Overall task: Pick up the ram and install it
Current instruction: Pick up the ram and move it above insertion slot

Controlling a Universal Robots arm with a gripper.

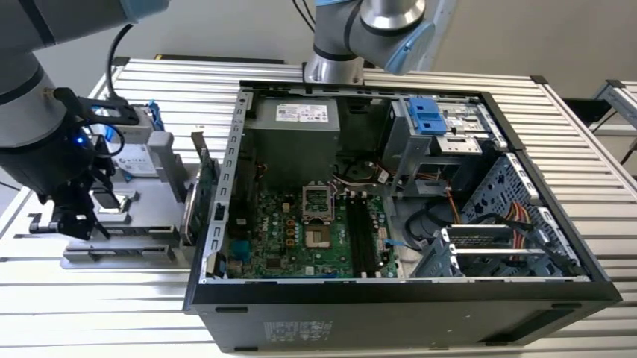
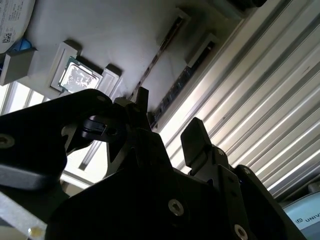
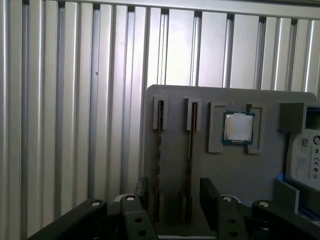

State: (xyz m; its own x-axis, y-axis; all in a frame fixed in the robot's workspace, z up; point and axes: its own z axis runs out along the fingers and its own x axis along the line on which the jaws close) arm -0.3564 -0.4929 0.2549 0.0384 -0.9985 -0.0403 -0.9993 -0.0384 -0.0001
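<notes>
Two thin dark ram sticks (image 3: 160,150), on edge, parallel in grey holder (image 3: 235,175) slots

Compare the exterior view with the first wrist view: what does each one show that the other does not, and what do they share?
The exterior view adds the open computer case with its motherboard, and a green card standing beside the case. The first wrist view adds two ram sticks on edge in slots, a processor chip beside them, and the open gripper over the sticks, holding nothing. Both share the grey holder, the hard drive and the slatted table.
</notes>
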